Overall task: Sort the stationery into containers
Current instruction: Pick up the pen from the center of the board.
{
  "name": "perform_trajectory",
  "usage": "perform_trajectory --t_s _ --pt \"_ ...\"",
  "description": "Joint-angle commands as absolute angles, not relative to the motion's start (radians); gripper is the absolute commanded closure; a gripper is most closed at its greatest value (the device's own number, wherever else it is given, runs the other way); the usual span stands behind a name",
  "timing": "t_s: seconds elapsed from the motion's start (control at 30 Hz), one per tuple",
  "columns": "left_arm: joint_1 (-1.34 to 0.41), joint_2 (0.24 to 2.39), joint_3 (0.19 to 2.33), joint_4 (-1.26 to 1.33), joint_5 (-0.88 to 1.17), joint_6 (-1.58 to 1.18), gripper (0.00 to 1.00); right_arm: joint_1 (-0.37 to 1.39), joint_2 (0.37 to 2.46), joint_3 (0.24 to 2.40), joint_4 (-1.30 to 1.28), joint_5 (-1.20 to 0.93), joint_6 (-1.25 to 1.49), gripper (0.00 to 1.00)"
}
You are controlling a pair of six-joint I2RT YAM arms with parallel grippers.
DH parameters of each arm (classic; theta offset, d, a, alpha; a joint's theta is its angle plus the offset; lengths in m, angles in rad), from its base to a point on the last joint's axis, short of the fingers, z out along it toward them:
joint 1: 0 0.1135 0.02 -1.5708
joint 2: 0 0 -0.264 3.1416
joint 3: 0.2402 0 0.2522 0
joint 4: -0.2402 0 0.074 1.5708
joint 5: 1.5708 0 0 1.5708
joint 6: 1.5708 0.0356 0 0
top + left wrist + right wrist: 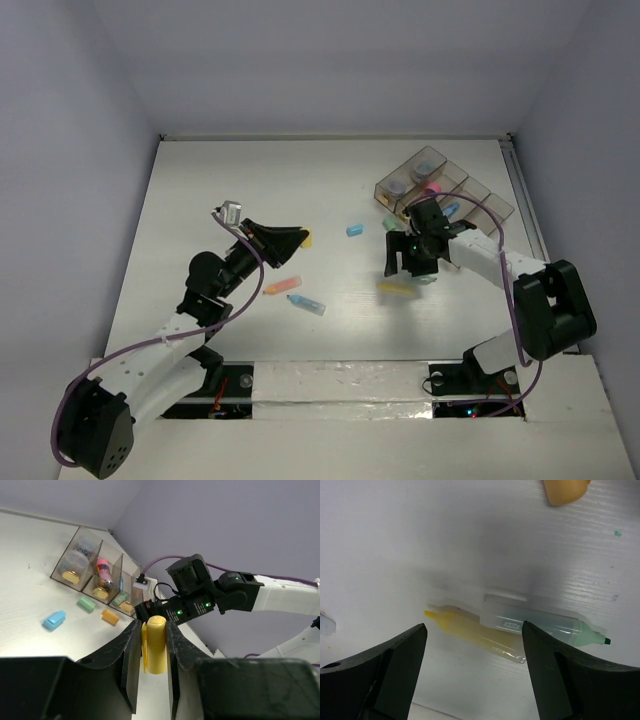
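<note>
My left gripper [295, 238] is shut on a yellow marker cap [156, 647], held upright between its fingers above the table. My right gripper [473, 627] is open and empty, hovering over an uncapped yellow marker [470, 630] and an uncapped pale green marker [555, 625] that lie side by side, touching. The yellow marker also shows in the top view [397, 288], just in front of the right gripper [410, 272]. The smoky divided tray [497, 205] stands at the back right and holds clear tubs [398, 185] and a pink marker [103, 569].
An orange-pink marker [282, 286] and a blue marker [308, 303] lie at mid table. Loose caps lie in front of the tray: blue [54, 620], green [86, 604] and orange [110, 617]. The right arm [200, 600] is close ahead of my left gripper.
</note>
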State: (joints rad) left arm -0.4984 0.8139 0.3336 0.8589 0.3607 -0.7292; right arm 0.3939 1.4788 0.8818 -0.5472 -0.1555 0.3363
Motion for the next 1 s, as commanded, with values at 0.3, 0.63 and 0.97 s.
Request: perform_trajectory --t_s 0.3,0.63,0.97 --pt "-0.511 0.807 0.318 0.91 0.353 -0.715 1.0 0.43 1.433 0.888 -0.589 -0.163 0.351 0.19" --pt "-0.511 0.808 0.308 0.919 0.356 -0.719 1.0 0.439 1.471 0.847 -0.563 -0.181 0.356 0.18" --pt "-0.511 0.807 0.307 0.917 0.354 -0.718 1.0 0.572 1.471 0.816 -0.563 -0.158 0.419 0.17"
